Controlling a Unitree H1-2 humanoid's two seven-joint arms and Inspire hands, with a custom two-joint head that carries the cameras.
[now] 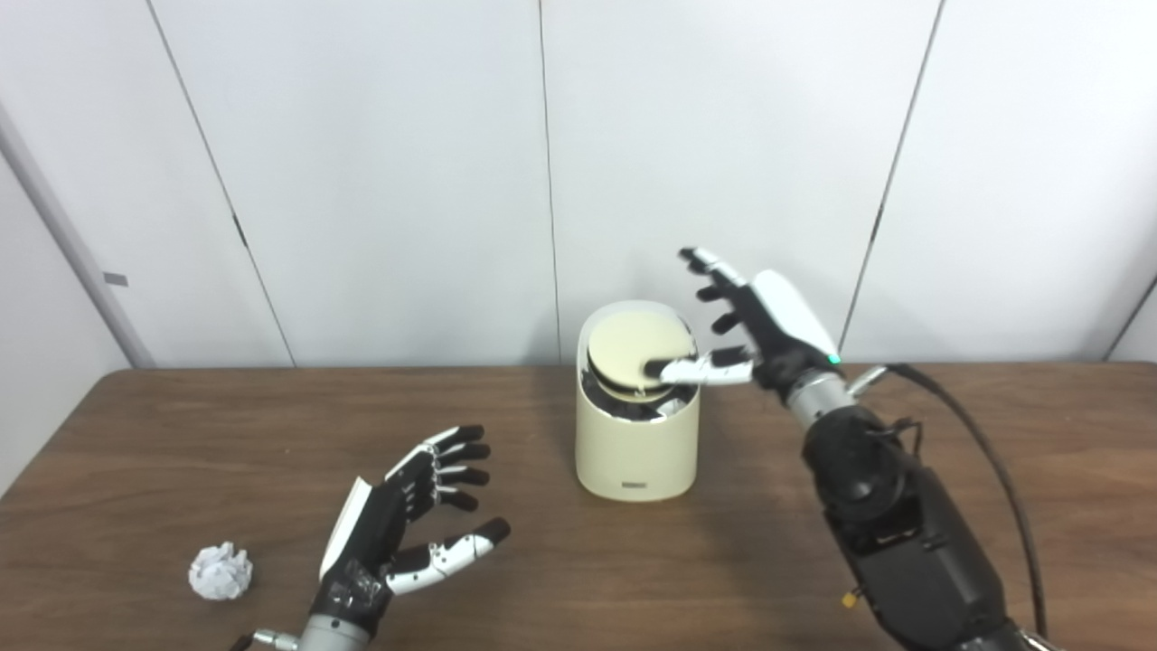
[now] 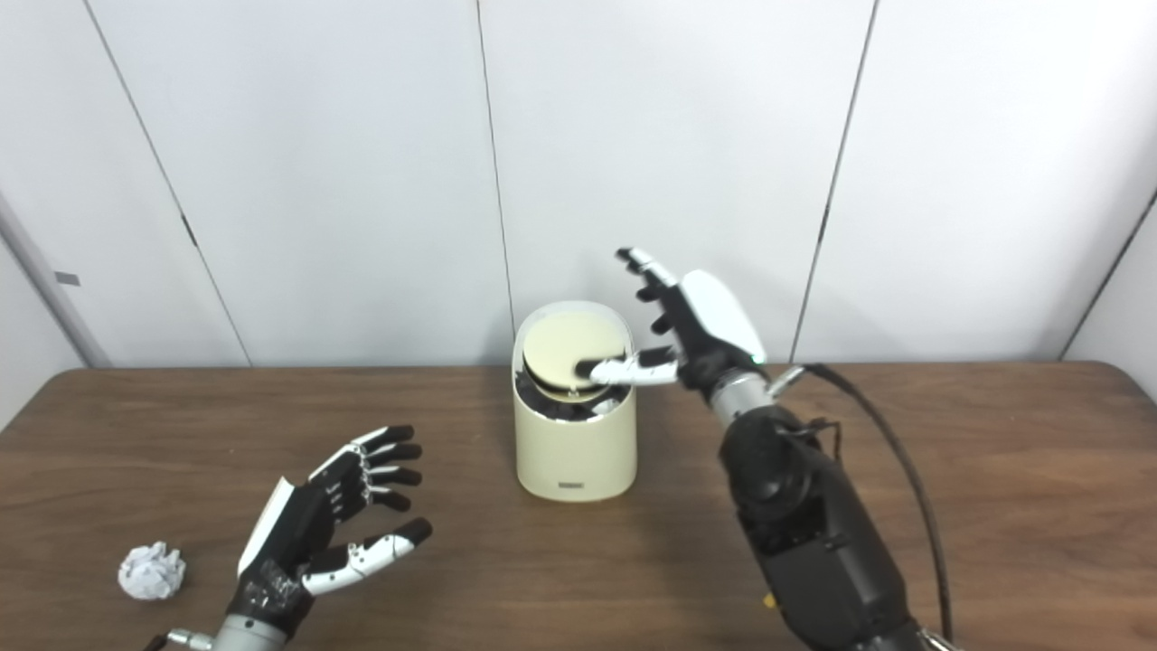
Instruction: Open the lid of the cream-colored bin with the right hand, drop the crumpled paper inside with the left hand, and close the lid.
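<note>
White crumpled paper ball [image 1: 220, 571] lies nearest us on the brown wooden table [image 1: 578, 561], at 9 o'clock of our left hand [image 1: 398, 524], which is spread and empty. At 12 o'clock, our right hand [image 1: 750, 321], fingers splayed, presses its thumb on the tilted round lid [image 1: 633, 348] of the cream-coloured plastic bin [image 1: 637, 443].

Brown wooden table [image 1: 181, 434]; white panelled wall [image 1: 380, 181] with dark seams behind
</note>
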